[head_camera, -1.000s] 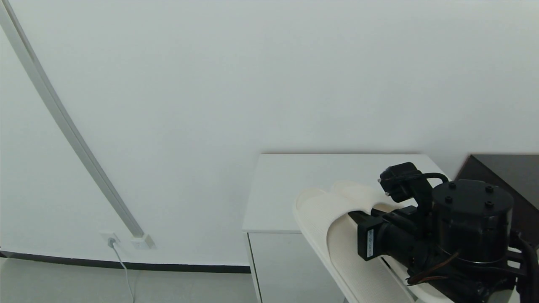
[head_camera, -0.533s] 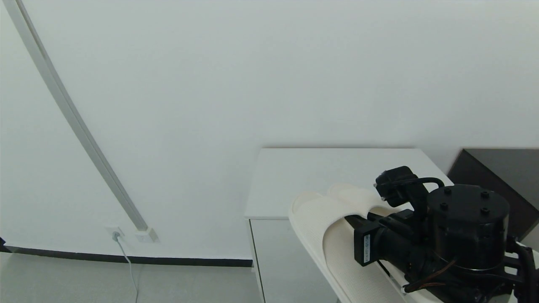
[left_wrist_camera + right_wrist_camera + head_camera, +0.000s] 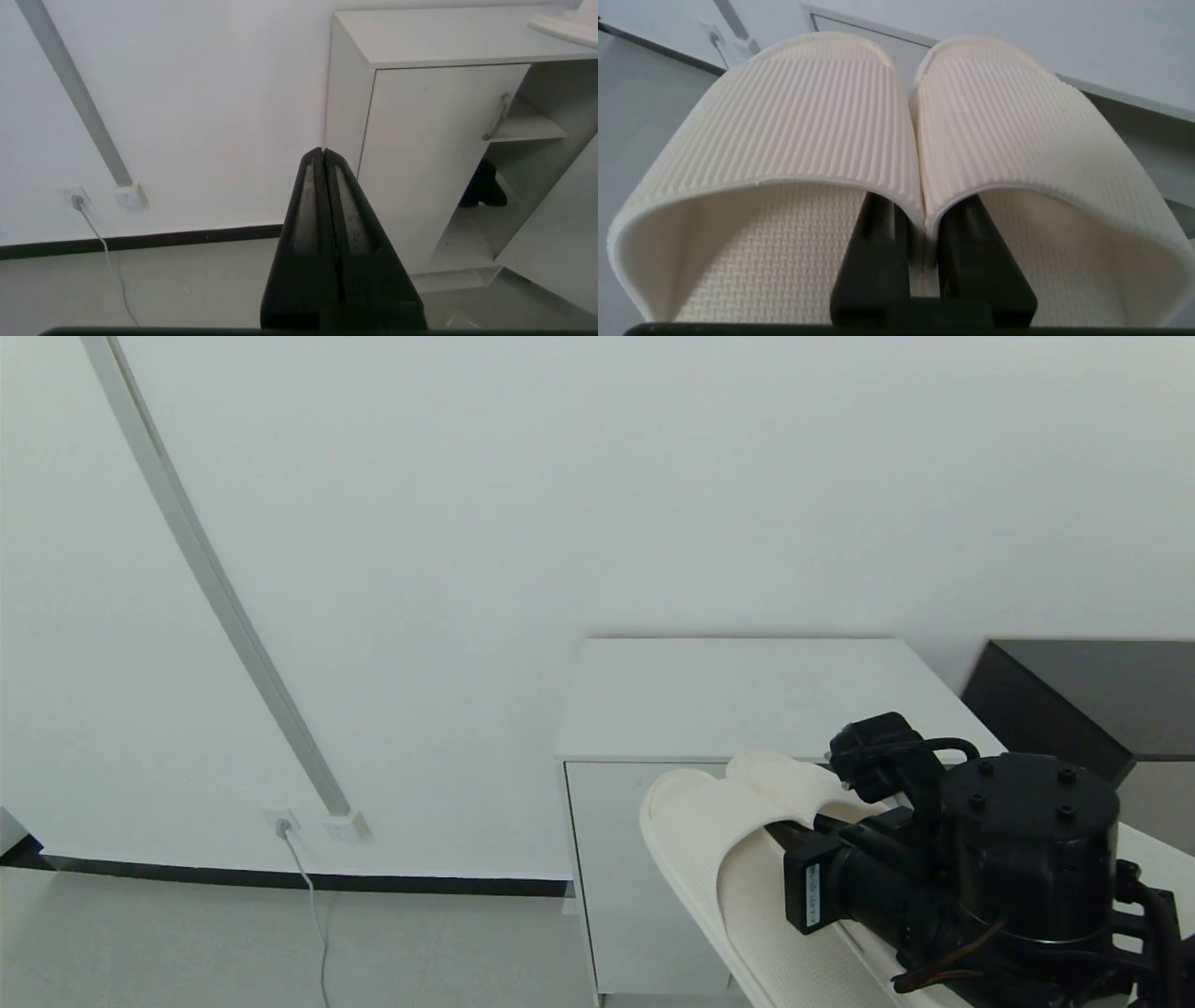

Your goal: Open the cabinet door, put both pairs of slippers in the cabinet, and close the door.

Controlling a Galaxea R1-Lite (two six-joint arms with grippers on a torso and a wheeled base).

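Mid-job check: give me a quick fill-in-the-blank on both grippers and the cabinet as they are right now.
1. The right gripper has its jaws shut on ____ cream slippers, side by side.
2. The left gripper has its jaws ____ and carries nothing.
3. The cabinet stands ____, with its shelf in sight.
4. Below that shelf lies a ____ object.

Missing words: two; shut; open; dark.

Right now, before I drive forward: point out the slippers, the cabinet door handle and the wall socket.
slippers [image 3: 794, 112], right wrist view, ribbed upper of one slipper.
cabinet door handle [image 3: 498, 117], left wrist view, middle of the bar.
wall socket [image 3: 280, 822], head view, plate where the cable plugs in.
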